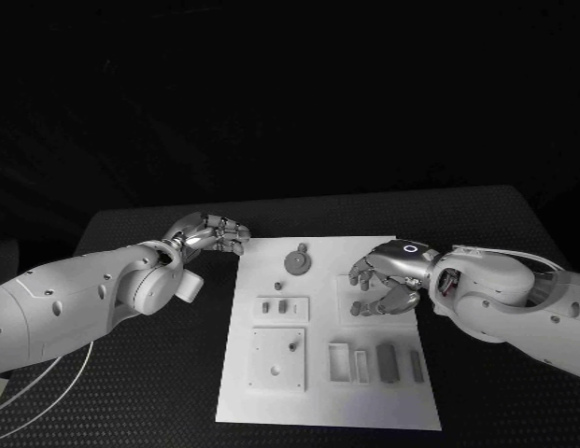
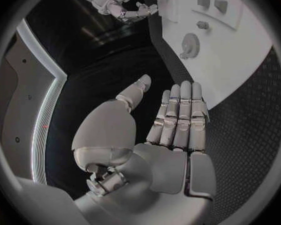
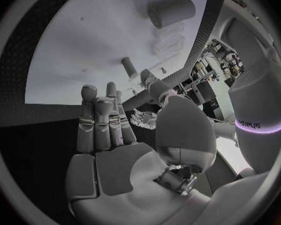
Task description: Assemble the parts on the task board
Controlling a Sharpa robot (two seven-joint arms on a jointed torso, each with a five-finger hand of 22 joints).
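The white task board (image 1: 371, 411) lies in the middle of the black table. On it are a round toothed part (image 1: 296, 259), a small part (image 1: 277, 286), a plate with two pegs (image 1: 283, 306) and two empty white trays with two grey parts (image 1: 387, 361) beside them. My right hand (image 1: 387, 276) hovers over the board's upper right area, fingers bent down and apart, holding nothing I can see. A small peg (image 3: 129, 66) stands just beyond its thumb (image 3: 154, 87), and a grey cylinder (image 3: 172, 12) lies farther off. My left hand (image 1: 213, 233) is off the board's far left corner, its fingers (image 2: 178, 112) straight and empty.
A square plate with holes (image 1: 277, 357) sits on the board's near left part. The toothed part (image 2: 190, 44) is also in the left wrist view, ahead of the fingers on the board (image 2: 240, 60). A cable (image 1: 48, 383) loops under my left arm.
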